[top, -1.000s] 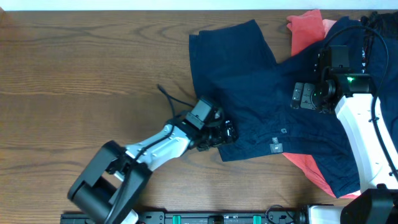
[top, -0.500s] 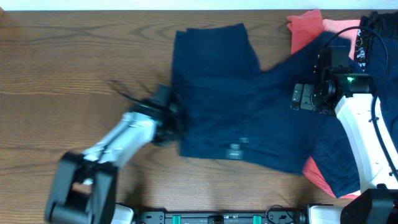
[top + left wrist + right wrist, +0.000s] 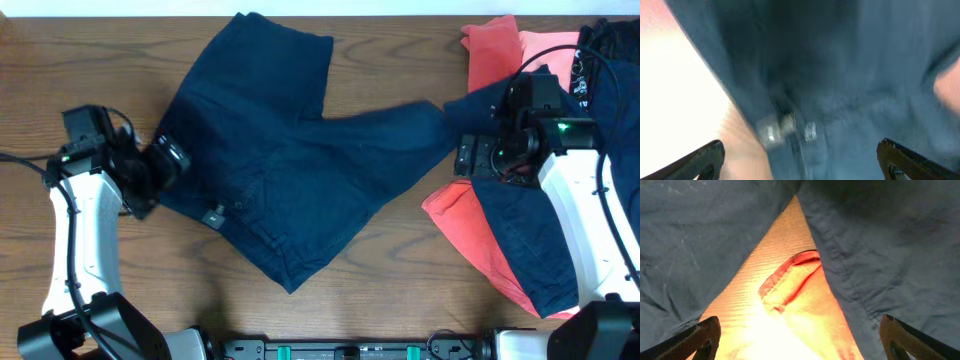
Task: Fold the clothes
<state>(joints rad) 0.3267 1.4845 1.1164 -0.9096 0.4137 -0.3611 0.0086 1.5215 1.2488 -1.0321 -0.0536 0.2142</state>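
At the left edge of the worktop (image 3: 400,270), the left hand (image 3: 163,160) is sitting right at the waistband end of the navy shorts (image 3: 270,150). Its fingers (image 3: 707,156) are standing wide apart at the corners of the wrist view. It is gripping nothing, and that view is too blurred to tell whether the tips are touching the cloth. A metal button (image 3: 771,131) is showing on the cloth between them.

The navy shorts are lying spread across the middle of the worktop. One leg is pointing to the far edge and the other is stretching rightward toward the right hand (image 3: 472,158). That hand is hanging over the spot where the leg end is meeting a second navy garment. Its fingers (image 3: 702,339) are likewise spreading wide and holding nothing. Beneath it, a coral garment is peeking out between navy folds. The second navy garment (image 3: 530,250) is lying over the coral garment at the right, under the right arm.
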